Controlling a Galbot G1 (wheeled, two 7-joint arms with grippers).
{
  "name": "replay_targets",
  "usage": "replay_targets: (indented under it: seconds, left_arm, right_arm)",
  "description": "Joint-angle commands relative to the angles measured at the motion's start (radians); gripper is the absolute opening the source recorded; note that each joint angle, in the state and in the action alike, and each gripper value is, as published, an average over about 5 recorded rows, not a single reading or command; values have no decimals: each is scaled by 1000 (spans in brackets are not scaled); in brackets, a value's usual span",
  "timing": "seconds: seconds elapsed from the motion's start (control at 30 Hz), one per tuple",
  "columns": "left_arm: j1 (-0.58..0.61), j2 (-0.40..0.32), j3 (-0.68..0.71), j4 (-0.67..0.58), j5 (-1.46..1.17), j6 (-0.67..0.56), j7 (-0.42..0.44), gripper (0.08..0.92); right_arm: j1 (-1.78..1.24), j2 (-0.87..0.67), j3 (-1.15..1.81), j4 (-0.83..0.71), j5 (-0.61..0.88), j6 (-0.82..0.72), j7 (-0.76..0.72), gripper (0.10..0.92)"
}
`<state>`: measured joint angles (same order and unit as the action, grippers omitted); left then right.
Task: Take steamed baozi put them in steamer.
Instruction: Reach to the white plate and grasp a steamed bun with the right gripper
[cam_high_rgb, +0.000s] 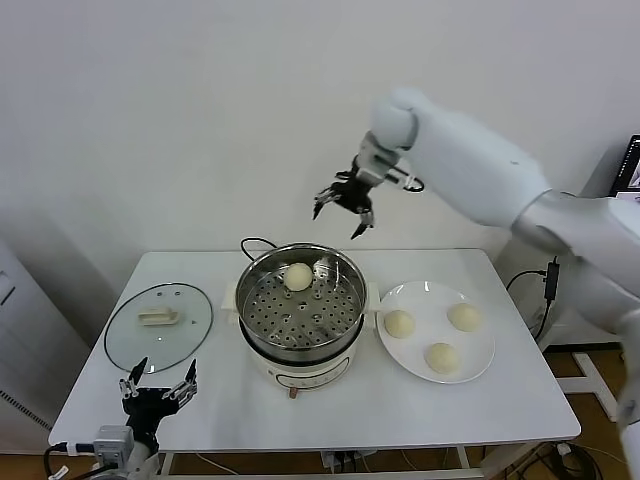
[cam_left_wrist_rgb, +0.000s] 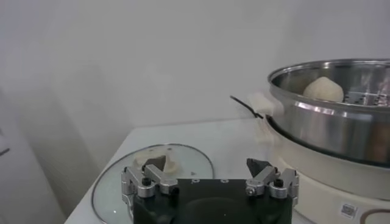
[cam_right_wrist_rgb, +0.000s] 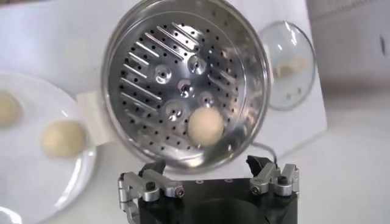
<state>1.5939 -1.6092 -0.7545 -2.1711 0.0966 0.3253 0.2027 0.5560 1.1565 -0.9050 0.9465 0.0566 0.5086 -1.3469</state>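
Baozi in pot: one round, pale cream dough bun lies on the perforated tray, near the far wall, directly below the right gripper.
Baozi on plate: three more cream buns sit well apart from each other on the flat white plate, off to the side of and below the right gripper.
Steamer: round shiny stainless-steel pot on a white electric base with a black cord at the back, standing mid-table between lid and plate, uncovered.
Right gripper: black fingered tool hangs high in the air above the steamer's far rim, jaws spread wide, holding nothing; its wrist view looks straight down into the pot at the bun.
Left gripper: black tool low at the table's near edge, jaws wide apart and empty, just on the near side of the lid.
Lid: round clear glass lid lies flat on the white table, beside the steamer.
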Motion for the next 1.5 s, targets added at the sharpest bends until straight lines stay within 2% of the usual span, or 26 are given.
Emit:
replay_targets:
  seconds: [0.03,0.27,0.43,0.8,1.13,1.5]
  left_arm:
    - [2,-1,-1,-2,-2,5,2,823]
    - [14,5,-3,-18,-10,15,6,823]
    - [21,3,-1,-35,-16,26,12,823]
    - [39,15,-3,-27,-9,24,13,823]
    - [17,19,2,-4,-6,32,17,823]
    - [12,21,1,4,-7,34,17,823]
  right_arm:
    - [42,-242,-47,178,104,-999,-11,823]
    - [-45,-361,-63,288,62,-1009,-5,823]
    - [-216,-381,43,308,-42,-985,7,823]
    - [-491,-269,242,212,-213,-894,69,823]
    - [-555,-211,285,114,-307,-850,67,823]
    - [-595,-128,337,-4,-365,-720,97,823]
